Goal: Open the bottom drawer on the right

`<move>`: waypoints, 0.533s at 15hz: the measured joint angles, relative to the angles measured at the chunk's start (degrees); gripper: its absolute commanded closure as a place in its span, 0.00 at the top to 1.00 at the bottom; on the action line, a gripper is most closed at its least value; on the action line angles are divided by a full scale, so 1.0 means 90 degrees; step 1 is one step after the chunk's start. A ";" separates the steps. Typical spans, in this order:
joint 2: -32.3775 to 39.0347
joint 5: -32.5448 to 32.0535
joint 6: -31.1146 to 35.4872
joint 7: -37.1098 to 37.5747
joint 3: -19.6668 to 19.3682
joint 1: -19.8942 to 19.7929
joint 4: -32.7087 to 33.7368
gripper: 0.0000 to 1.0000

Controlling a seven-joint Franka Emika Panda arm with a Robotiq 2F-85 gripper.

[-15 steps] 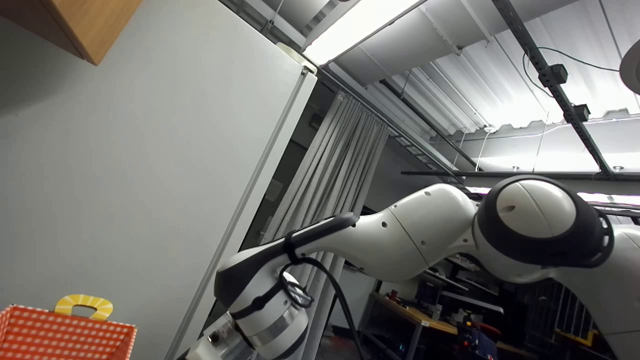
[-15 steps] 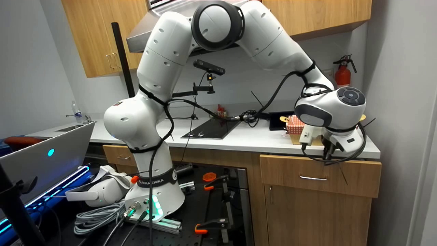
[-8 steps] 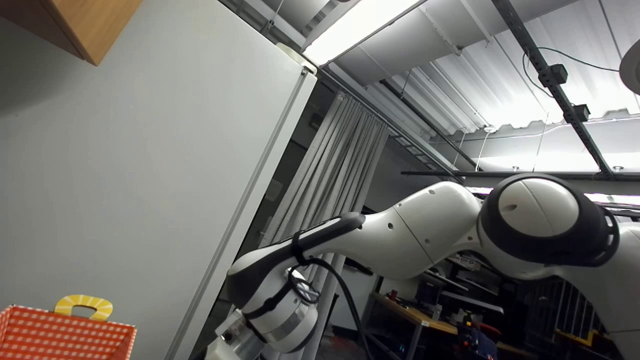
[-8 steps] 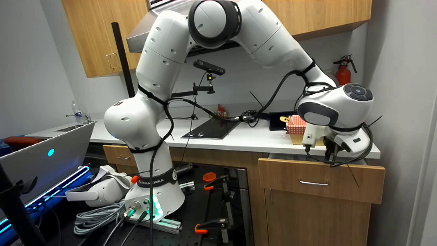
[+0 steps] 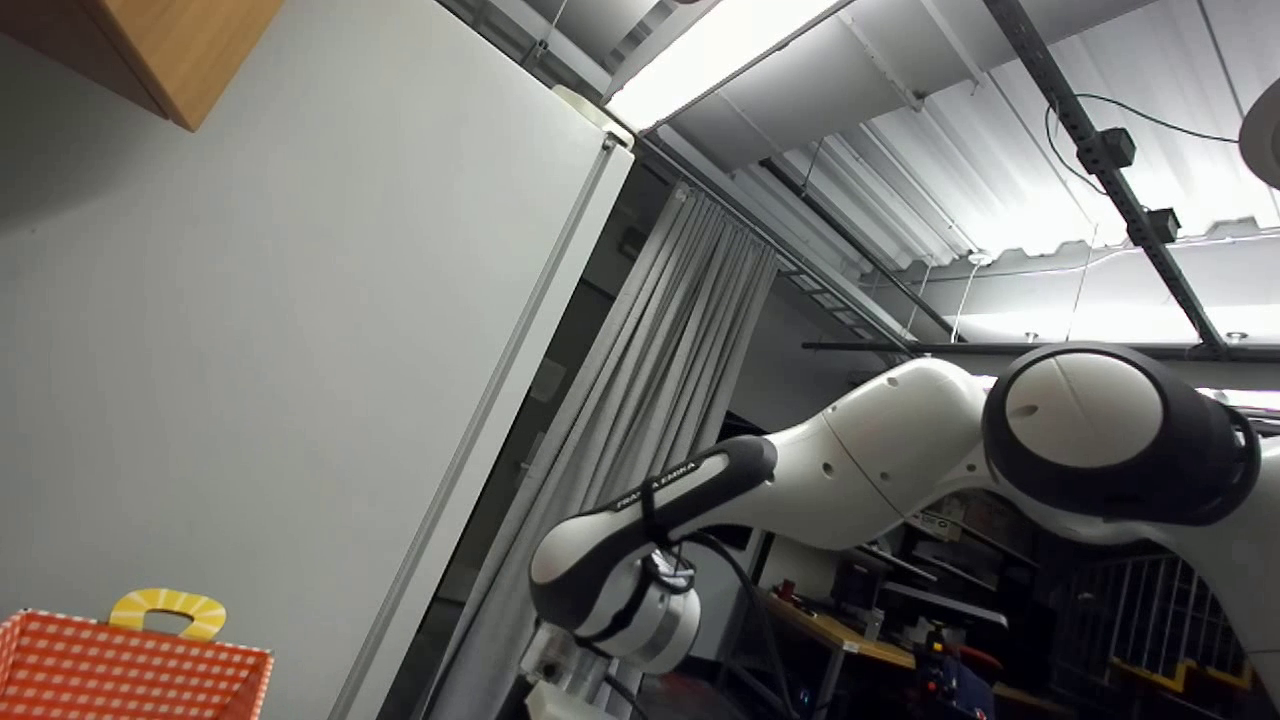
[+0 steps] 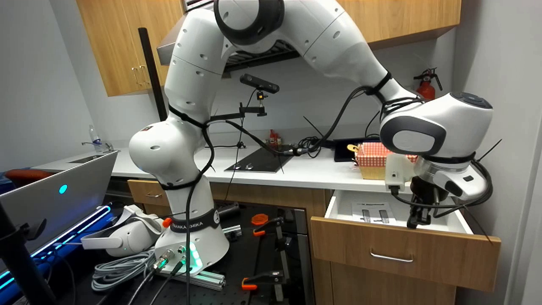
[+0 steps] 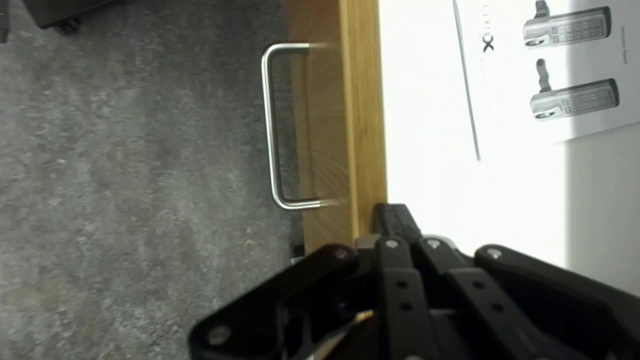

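below countertop [image 6: 315,173], drawer [image 6: 402,243] open, fingers [image 7: 400,222] together at its front

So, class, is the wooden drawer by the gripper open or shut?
Open: the drawer front juts past the countertop, exposing the white interior and a printed leaflet.

In an exterior view, mid-frame, the arm [image 5: 880,460] says FRANKA EMIKA, partly under a strap [image 5: 651,510]. In an exterior view, lower left, the black band [image 6: 197,224] says it too. In the wrist view, upper right, the paper [image 7: 510,100] shows an X.
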 measured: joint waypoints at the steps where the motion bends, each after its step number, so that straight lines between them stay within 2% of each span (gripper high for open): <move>1: -0.0028 -0.0298 -0.0053 0.0073 -0.0149 -0.0007 -0.0014 0.00; 4: -0.0009 -0.1022 -0.0012 0.0135 -0.0505 -0.0081 0.0052 0.00; 8: 0.0162 -0.1228 0.0125 0.0142 -0.0606 -0.0277 0.0502 0.00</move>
